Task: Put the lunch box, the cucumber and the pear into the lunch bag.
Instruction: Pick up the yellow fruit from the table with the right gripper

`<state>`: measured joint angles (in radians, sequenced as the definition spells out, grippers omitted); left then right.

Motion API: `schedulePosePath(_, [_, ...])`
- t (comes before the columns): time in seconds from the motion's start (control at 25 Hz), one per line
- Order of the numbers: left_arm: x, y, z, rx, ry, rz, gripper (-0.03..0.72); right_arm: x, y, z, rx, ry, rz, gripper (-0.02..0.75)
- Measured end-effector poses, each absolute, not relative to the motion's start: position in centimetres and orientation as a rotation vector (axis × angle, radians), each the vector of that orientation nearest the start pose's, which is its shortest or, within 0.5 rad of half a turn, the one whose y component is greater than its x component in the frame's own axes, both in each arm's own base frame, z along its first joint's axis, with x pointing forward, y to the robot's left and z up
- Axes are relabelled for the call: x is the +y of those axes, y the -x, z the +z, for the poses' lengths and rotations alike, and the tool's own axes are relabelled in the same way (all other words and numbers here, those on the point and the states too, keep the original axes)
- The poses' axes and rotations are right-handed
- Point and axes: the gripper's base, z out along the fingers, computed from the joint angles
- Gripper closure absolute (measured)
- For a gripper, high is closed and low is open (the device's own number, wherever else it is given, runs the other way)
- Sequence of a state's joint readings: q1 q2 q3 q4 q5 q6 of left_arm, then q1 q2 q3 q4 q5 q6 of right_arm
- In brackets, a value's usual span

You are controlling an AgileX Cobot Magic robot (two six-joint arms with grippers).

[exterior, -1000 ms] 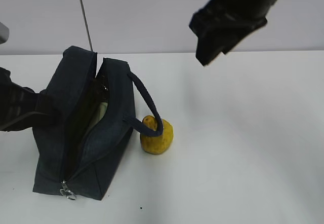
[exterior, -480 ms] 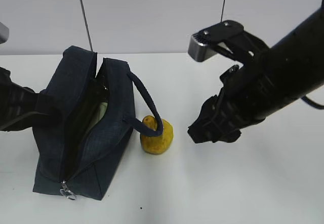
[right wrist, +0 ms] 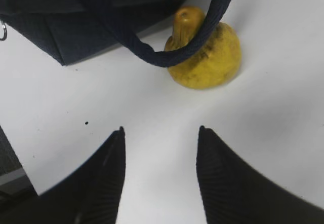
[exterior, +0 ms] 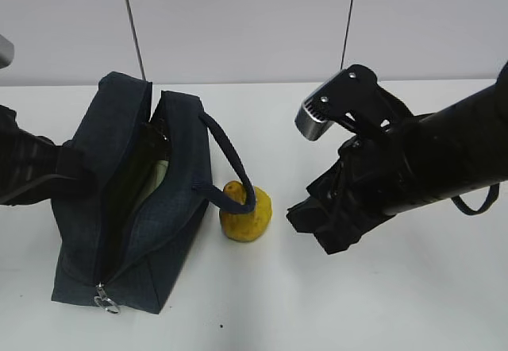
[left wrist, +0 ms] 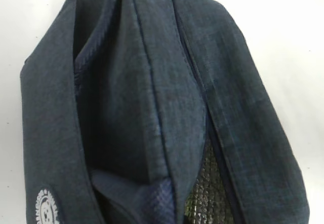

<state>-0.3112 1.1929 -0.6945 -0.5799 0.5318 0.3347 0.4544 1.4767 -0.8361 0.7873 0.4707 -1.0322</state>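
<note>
On the white table [exterior: 413,303] the lunch bag [exterior: 127,208] stands unzipped, something pale and something dark green showing inside. Just beside its right wall sits the pear [exterior: 246,212], with the bag's strap handle [exterior: 230,168] draped over it. Near the pear, the right gripper [right wrist: 159,130] hangs with its jaws apart, holding nothing. At the bag's left side, the left gripper [exterior: 67,168] is clamped on the fabric.
</note>
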Motion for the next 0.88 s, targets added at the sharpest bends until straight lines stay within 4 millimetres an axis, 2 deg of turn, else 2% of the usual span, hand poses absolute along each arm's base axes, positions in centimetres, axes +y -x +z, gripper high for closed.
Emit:
schedulePosePath(0.16, [-9.4,-20.8,25.3,2.456,-0.29,-0.56,0.707,15.7,-25.5,21.6,2.273,0.976,0.494,0.372])
schedulePosePath(0.28, [-9.4,-20.8,25.3,2.456,-0.29,-0.56,0.707,15.9,-26.0,20.2,2.282,1.012,0.478,0.373])
schedulePosePath(0.48, [-9.4,-20.8,25.3,2.456,-0.287,-0.563,0.707,16.4,-27.0,18.9,2.191,1.088,0.443,0.373])
schedulePosePath(0.72, [-9.4,-20.8,25.3,2.456,-0.286,-0.564,0.707,17.4,-27.9,18.0,2.093,1.075,0.505,0.372])
schedulePosePath(0.88, [-9.4,-20.8,25.3,2.456,-0.279,-0.571,0.707,17.6,-28.4,17.0,2.043,1.123,0.477,0.332])
